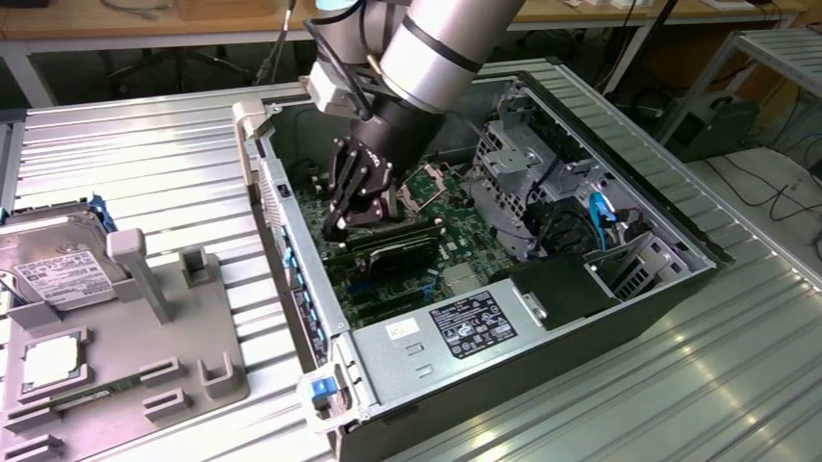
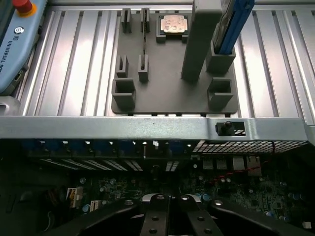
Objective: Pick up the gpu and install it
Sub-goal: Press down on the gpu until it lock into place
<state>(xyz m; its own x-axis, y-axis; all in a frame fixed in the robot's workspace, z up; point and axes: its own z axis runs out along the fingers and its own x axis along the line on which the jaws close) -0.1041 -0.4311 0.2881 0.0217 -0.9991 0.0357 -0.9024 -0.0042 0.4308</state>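
Note:
The gpu (image 1: pixel 389 247) is a thin dark card standing on its edge on the green motherboard (image 1: pixel 449 226) inside the open computer case (image 1: pixel 276 207). My gripper (image 1: pixel 337 229) reaches down into the case, with its tips at the end of the card toward the exterior view's left. Whether they touch the card I cannot tell. In the wrist view my gripper (image 2: pixel 170 209) is shut, its two dark fingers pressed together with nothing between them, low over the board near the case's rear wall (image 2: pixel 147 129).
Beside the case lies a grey fixture plate (image 1: pixel 192 371) holding a hard drive (image 1: pixel 52 260), a processor chip (image 1: pixel 52 358) and a memory stick (image 1: pixel 103 393). Inside the case are a drive cage (image 1: pixel 514 164), cables (image 1: pixel 598 217) and a labelled power supply (image 1: pixel 469 322).

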